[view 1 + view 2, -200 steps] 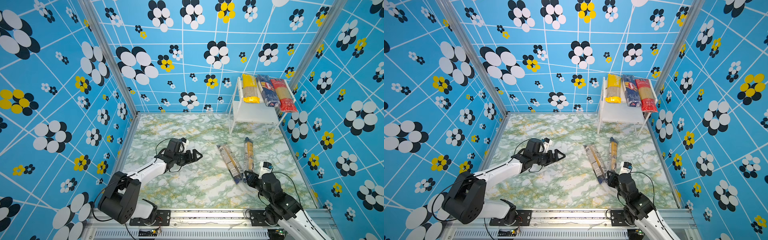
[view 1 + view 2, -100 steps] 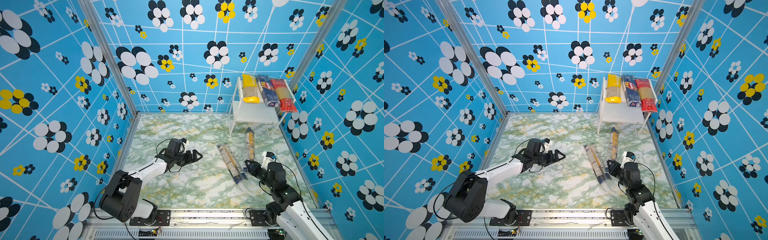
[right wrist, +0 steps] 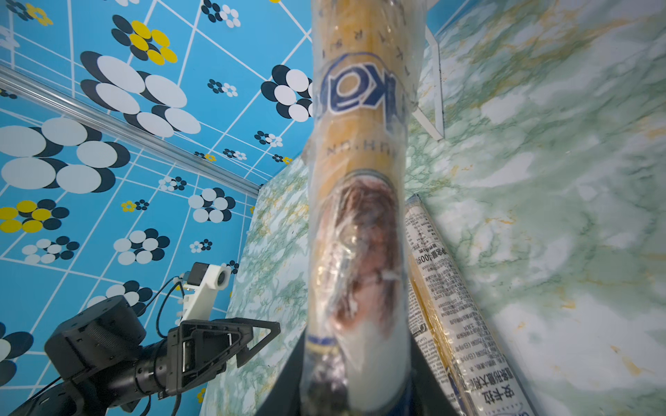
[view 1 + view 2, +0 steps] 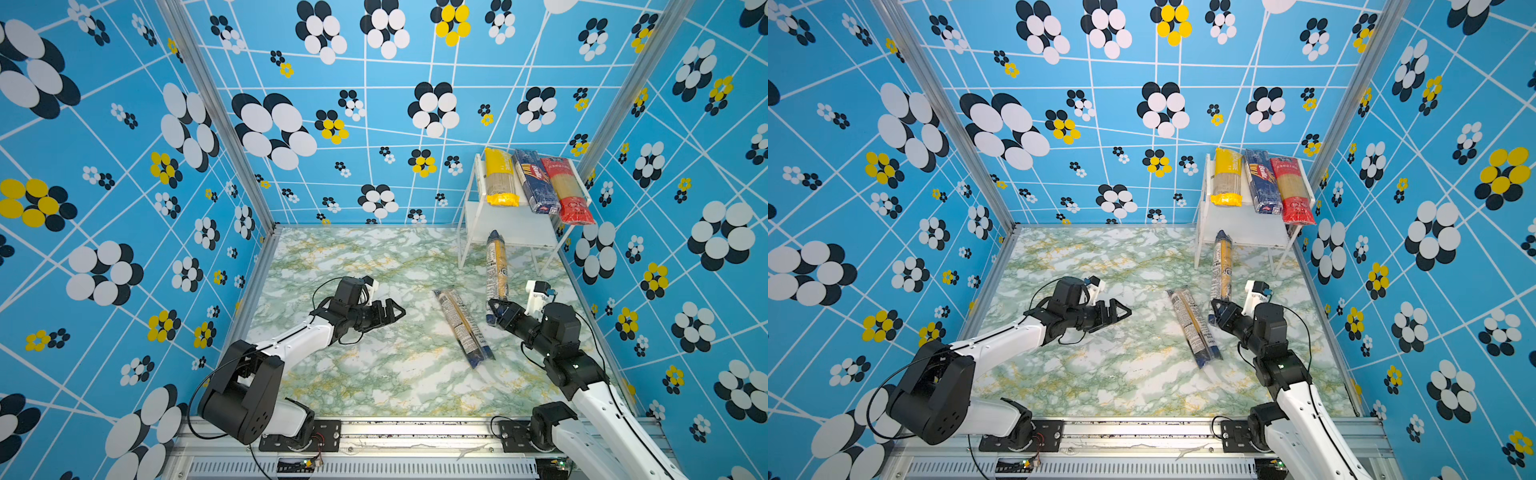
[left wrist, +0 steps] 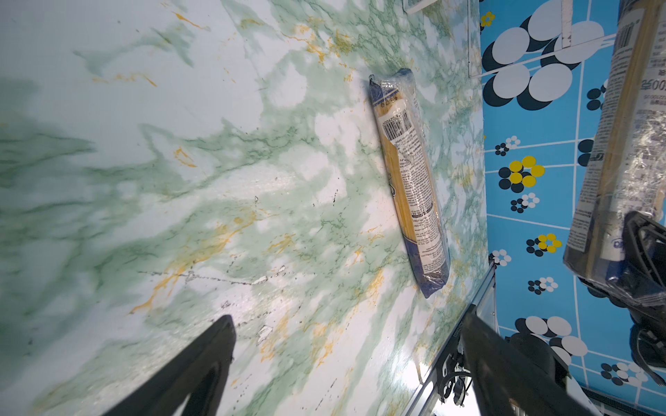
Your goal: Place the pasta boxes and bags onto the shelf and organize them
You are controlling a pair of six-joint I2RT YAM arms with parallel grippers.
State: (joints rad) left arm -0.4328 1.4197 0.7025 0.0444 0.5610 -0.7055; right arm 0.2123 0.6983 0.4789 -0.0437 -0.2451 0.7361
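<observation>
Three packs side by side on shelf [image 4: 515, 228] upper board: yellow pack [image 4: 500, 178], blue Barilla pack [image 4: 534, 183], red pack [image 4: 569, 193], front ends overhanging. Held clear pack [image 4: 496, 270], dark-blue ends, pinched at near end by R gripper [image 4: 496, 313], jaws narrow around it; far end aimed at shelf front, contact unclear. Lying clear pack [image 4: 461, 328] flat on marble table [image 4: 374, 374], angled, just left of R gripper. L gripper [image 4: 395, 313] spread wide, empty, over table, well apart from packs.
</observation>
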